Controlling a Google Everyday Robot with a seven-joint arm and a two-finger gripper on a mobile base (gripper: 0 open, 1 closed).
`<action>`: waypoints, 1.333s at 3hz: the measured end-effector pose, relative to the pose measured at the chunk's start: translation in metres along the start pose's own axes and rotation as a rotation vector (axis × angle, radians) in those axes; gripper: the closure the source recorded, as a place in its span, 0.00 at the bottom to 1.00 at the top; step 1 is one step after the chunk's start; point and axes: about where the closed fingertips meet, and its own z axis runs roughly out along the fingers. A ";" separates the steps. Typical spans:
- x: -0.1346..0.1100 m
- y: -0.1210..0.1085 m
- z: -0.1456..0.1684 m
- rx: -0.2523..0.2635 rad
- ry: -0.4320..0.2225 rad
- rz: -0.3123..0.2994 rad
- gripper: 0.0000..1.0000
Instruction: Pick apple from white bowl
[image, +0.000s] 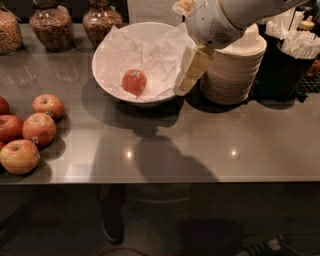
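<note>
A small orange-red apple (134, 82) with a pale sticker near its top lies in the wide white bowl (107, 82), which is lined with crumpled white paper. My gripper (187, 75) hangs from the white arm at the upper right. Its cream fingers point down and left over the bowl's right rim, to the right of the apple and apart from it. Nothing is held.
Several red-and-yellow apples (39, 129) lie grouped at the left of the grey counter (200, 145). A stack of cream disposable bowls (239, 70) stands right of the white bowl. Glass jars (50, 27) line the back left. A black holder with straws (295, 60) stands at far right.
</note>
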 end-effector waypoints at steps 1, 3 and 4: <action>0.005 -0.009 0.012 0.031 -0.011 -0.006 0.00; 0.003 -0.034 0.067 0.039 -0.099 -0.012 0.00; 0.002 -0.041 0.088 0.023 -0.125 -0.015 0.03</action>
